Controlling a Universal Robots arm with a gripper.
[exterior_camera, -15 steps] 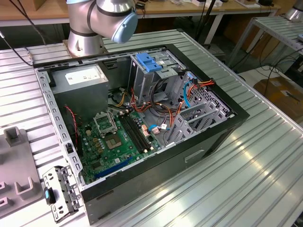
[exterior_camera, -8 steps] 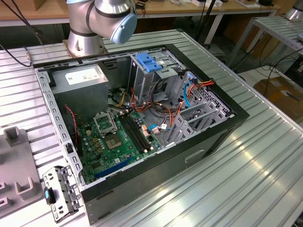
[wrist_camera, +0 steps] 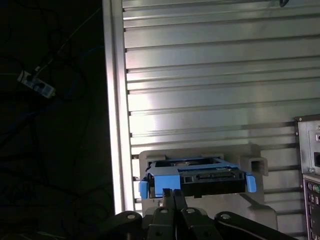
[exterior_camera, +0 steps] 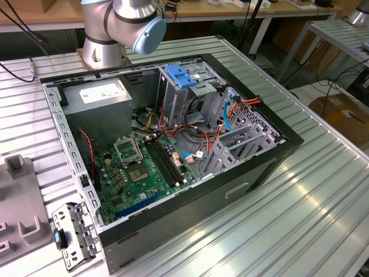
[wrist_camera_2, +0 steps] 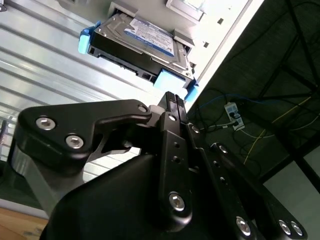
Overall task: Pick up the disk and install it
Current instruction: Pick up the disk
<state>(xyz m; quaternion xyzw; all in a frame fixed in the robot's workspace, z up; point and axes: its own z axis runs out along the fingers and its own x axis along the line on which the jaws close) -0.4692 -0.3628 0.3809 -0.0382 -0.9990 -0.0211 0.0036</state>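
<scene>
Blue plastic of the carrier sits right at the tips of my fingers, which are drawn together with nothing visible between them; whether they touch it I cannot tell. The disk stands on end, label to the side, straight ahead of my fingers in a grey cradle on the ribbed metal bench, close to its edge. I judge the cradle holds it raised and square so its end is easy to reach. It is not yet lifted.
</scene>
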